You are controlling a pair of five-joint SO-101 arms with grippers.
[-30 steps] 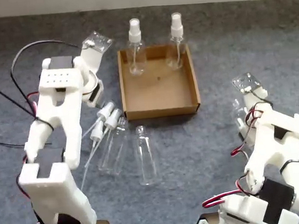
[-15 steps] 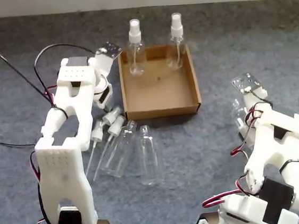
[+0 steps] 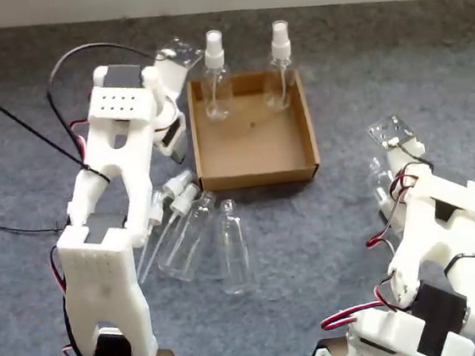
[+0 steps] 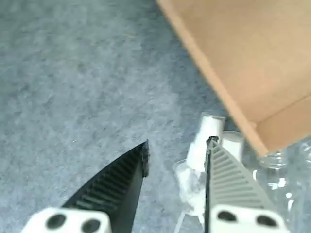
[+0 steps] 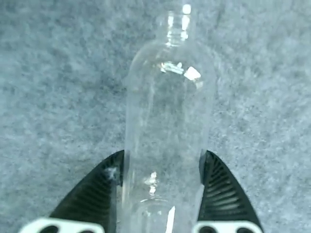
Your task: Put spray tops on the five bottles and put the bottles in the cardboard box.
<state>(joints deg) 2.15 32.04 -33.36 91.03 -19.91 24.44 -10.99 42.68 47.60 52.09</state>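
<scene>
High view: the cardboard box (image 3: 255,146) lies open on the grey desk (image 3: 431,81). 2 bottles with spray tops on stand upright inside it against the far wall, the left capped bottle (image 3: 216,82) and the right capped bottle (image 3: 279,71).

Just in front of the box's near-left corner lie 3 loose spray tops (image 3: 180,192) in a cluster, their tubes trailing. Beside them are 2 uncapped bottles on their sides, the slanted bottle (image 3: 184,239) and the straight bottle (image 3: 234,248), whose neck points at the box.

The left arm (image 3: 109,208) stretches from the near edge up along the box's left wall. The right arm (image 3: 435,234) sits folded at the near right, well apart from the box, with the held bottle (image 3: 380,182) at its front.

Left wrist view: the left gripper (image 4: 178,143) hangs over the desk with its jaws open and nothing between them. The spray tops lie just beside 1 jaw, and the box corner is close by.

Right wrist view: the right gripper (image 5: 162,159) has its jaws closed on both sides of the held bottle. The bottle is clear and uncapped (empty, with bright glints), and its open neck points away from the wrist.
</scene>
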